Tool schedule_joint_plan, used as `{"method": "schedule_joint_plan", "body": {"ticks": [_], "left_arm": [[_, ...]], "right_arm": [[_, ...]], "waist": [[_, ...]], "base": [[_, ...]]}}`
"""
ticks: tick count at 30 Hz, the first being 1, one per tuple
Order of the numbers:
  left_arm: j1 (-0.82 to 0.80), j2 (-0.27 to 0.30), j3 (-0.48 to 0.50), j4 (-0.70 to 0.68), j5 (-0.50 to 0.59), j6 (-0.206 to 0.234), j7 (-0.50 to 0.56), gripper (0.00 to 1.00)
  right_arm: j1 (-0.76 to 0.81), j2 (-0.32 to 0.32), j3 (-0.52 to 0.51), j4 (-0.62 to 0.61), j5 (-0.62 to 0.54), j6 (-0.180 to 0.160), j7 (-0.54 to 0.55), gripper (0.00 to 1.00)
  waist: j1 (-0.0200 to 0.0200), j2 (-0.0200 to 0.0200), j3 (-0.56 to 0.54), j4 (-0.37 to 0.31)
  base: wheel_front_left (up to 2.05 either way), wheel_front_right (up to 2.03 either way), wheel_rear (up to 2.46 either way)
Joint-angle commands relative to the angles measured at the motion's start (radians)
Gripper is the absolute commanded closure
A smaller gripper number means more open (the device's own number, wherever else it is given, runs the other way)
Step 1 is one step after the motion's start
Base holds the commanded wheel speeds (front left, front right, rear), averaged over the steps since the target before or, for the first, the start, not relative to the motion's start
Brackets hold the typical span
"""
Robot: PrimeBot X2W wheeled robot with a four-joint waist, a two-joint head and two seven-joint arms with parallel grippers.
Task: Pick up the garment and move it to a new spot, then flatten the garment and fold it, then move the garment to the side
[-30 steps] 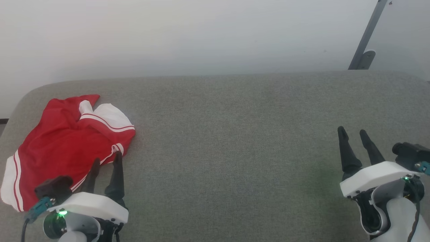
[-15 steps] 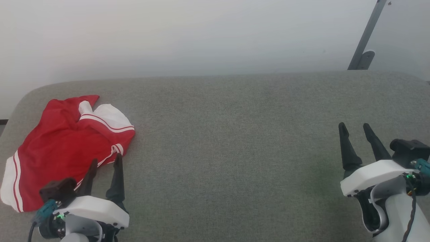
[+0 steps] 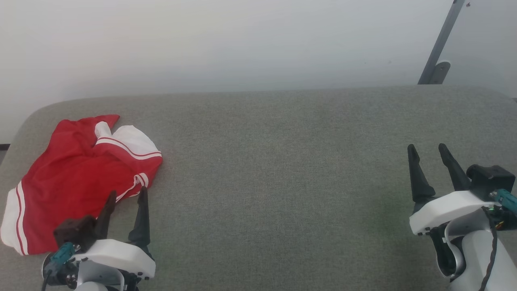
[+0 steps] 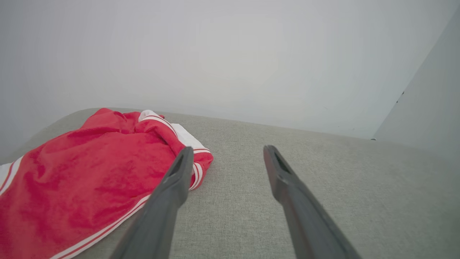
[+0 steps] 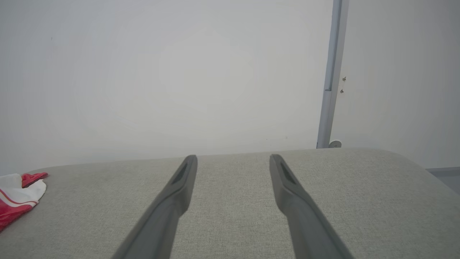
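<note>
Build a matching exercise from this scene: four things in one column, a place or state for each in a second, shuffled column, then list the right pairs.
Things
1. garment
2. left tool
3. right tool
4. metal post

Places and states
A. open above the bare grey surface, far from the red fabric
B. by the wall, behind the far right corner
C. crumpled in a heap at the left end
D. open, right at the red heap's near edge

Pairs: 1-C, 2-D, 3-A, 4-B
</note>
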Motion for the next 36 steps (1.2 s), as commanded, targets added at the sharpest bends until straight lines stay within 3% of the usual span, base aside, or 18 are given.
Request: {"method": "schedule_joint_plan", "body": {"ticks": [1, 17, 36], "left_arm": [[-0.004, 0.003, 0.006, -0.003, 0.027, -0.006, -0.011, 0.00], [-0.003, -0.011, 0.030, 0.030, 0.147, -0.044, -0.044, 0.00], [-0.011, -0.013, 0.052, 0.050, 0.239, -0.056, -0.075, 0.00]], "right_arm": [[-0.015, 0.001, 0.001, 0.002, -0.016, 0.000, -0.011, 0.00], [-0.013, -0.008, -0.008, -0.006, -0.085, 0.001, -0.045, 0.00], [0.006, -0.004, -0.020, -0.018, -0.165, 0.001, -0.076, 0.00]], "waist": [[0.0000, 0.0000, 0.000, 0.000], [0.0000, 0.0000, -0.001, 0.003], [0.0000, 0.0000, -0.001, 0.006]], "base": [[0.00, 0.00, 0.00], [0.00, 0.00, 0.00], [0.00, 0.00, 0.00]]}}
